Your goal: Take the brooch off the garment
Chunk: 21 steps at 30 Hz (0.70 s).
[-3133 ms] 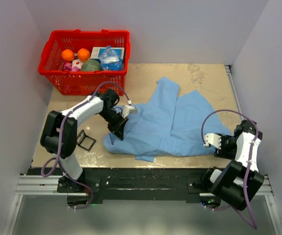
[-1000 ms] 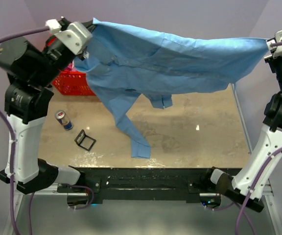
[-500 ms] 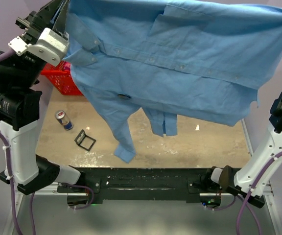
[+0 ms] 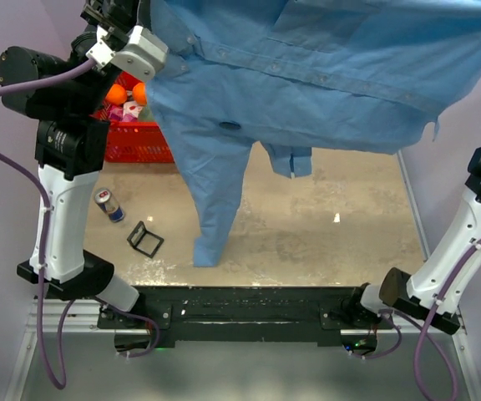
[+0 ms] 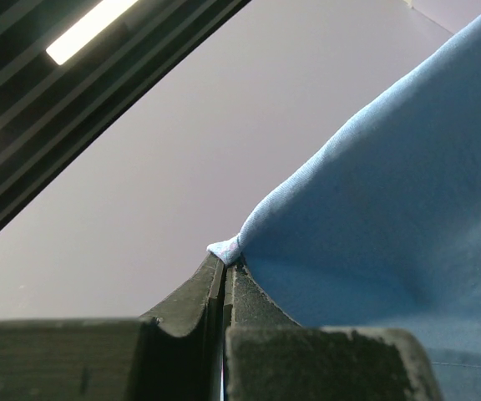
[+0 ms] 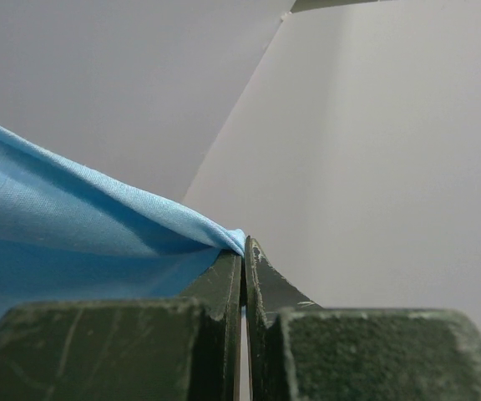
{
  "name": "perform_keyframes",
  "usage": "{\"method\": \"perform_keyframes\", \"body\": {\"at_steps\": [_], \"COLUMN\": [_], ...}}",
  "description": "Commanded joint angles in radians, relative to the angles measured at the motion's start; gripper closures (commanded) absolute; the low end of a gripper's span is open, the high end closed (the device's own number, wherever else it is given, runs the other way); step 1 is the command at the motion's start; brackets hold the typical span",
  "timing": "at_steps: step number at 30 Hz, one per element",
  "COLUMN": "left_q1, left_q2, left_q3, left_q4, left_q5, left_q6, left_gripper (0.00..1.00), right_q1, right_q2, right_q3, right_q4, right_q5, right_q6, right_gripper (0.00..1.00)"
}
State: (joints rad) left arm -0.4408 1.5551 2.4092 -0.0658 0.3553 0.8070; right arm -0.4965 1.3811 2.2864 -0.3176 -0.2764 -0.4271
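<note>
The garment [image 4: 324, 75], a light blue button-up shirt, hangs spread high between both arms, one sleeve dangling to the table. The brooch [image 4: 230, 126], a small dark disc, sits on the shirt front below the button row. My left gripper [image 4: 132, 12] is at the top left, shut on a pinch of the garment [image 5: 374, 209]; its fingertips [image 5: 225, 261] nip a fold. My right gripper is outside the top view at the upper right. In its wrist view the right gripper [image 6: 243, 248] is shut on the garment [image 6: 65, 225] edge.
A red basket [image 4: 136, 138] with oranges stands at the back left, partly hidden by the shirt. A drink can [image 4: 109, 205] lies on the table [image 4: 332, 242] at the left, and a black square frame [image 4: 144, 239] lies near the front edge.
The shirt has risen further and shifted right. The left gripper moved right and up. The brooch and hanging sleeve now sit a little right of before.
</note>
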Motion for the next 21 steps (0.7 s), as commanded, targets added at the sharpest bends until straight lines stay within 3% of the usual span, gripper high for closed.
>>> {"method": "perform_keyframes", "body": {"at_steps": [1,8,14,21], "left_q1": [0.004,0.004,0.004,-0.001], "left_q2": [-0.088,-0.294,-0.352,-0.302], "left_q3": [-0.013,-0.231,-0.236,-0.173], "left_q4": [0.094,-0.058,-0.146,-0.108], "left_q5": [-0.052,-0.068,-0.076,-0.061], "left_q6": [0.032,-0.002,-0.052,-0.039], "left_gripper": [1.00,1.00,1.00,1.00], "right_q1": [-0.007,-0.007,-0.007,-0.008], "right_q2": [-0.108,-0.289,-0.321,-0.257], "right_q3": [-0.093,-0.330,-0.282,-0.209], "right_q4": [0.057,0.045,0.015,0.015], "right_q5": [0.052,0.055,0.089,0.124], "right_q6": [-0.035,-0.097,-0.113,-0.088], "right_gripper": [1.00,1.00,1.00,1.00]}}
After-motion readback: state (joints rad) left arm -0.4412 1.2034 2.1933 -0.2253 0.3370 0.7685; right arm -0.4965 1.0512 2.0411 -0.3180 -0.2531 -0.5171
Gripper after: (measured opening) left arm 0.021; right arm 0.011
